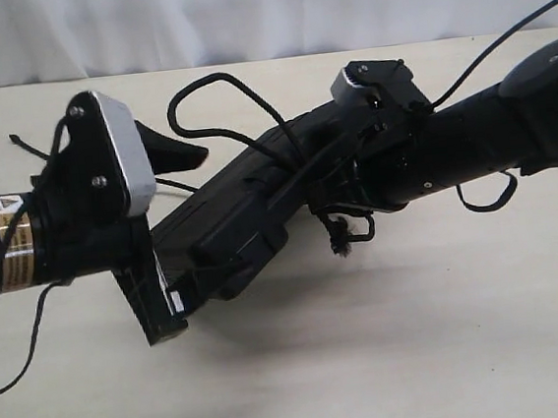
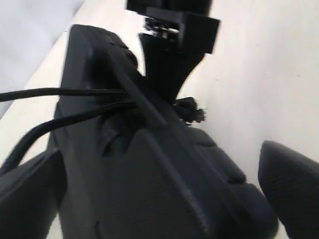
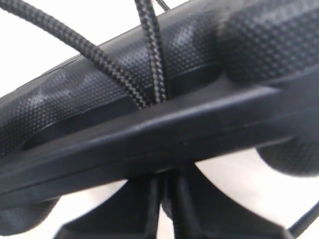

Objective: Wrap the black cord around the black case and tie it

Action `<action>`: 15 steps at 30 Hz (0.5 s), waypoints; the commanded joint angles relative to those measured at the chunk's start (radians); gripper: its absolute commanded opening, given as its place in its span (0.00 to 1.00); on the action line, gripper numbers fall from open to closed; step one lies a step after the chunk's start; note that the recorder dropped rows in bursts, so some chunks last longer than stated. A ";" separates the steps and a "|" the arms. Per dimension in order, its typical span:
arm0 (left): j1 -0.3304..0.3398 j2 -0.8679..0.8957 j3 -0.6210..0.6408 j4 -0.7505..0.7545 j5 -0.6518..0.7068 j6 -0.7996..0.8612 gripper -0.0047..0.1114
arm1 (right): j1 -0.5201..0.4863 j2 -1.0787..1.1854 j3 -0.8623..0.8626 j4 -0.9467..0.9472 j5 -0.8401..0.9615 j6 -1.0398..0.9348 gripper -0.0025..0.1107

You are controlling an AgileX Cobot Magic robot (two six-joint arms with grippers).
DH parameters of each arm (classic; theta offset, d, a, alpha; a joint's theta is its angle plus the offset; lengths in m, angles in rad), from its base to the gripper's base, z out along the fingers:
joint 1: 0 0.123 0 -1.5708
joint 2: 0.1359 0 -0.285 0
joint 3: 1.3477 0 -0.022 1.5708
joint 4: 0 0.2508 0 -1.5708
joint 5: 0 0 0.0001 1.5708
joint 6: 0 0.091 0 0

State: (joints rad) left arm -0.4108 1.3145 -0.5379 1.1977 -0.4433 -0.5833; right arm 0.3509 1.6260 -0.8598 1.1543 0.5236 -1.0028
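The black case hangs tilted above the table, one end low at the left and the other high at the right. My right gripper is shut on the black cord by the case's high end; in the right wrist view its fingers pinch the cord below the seamed edge. My left gripper stands open around the low end, with one finger clear of the case. The black cord crosses the case in two strands and loops above it. Its frayed knot dangles below the right gripper.
The pale tabletop lies under the raised case. More of the cord trails on the table at the far left. A glossy robot cable arcs over the right arm. A white backdrop closes the far side.
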 commanded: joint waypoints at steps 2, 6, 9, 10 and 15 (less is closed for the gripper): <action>-0.004 -0.061 -0.055 -0.401 0.282 -0.024 0.89 | 0.001 -0.008 0.002 0.007 -0.026 -0.007 0.06; 0.104 -0.001 -0.236 -0.664 0.443 -0.024 0.89 | 0.001 -0.008 0.002 0.005 -0.028 -0.017 0.06; 0.137 0.077 -0.318 -0.747 0.478 -0.024 0.89 | 0.001 -0.008 0.002 0.005 -0.022 -0.017 0.06; 0.137 0.108 -0.346 -0.747 0.507 -0.024 0.89 | 0.001 -0.008 0.002 0.005 -0.022 -0.017 0.06; 0.137 0.143 -0.383 -0.745 0.503 -0.021 0.89 | 0.001 -0.008 0.002 0.005 -0.022 -0.017 0.06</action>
State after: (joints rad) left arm -0.2763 1.4531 -0.9020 0.4644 0.0679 -0.6001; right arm 0.3509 1.6260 -0.8598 1.1524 0.5128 -1.0087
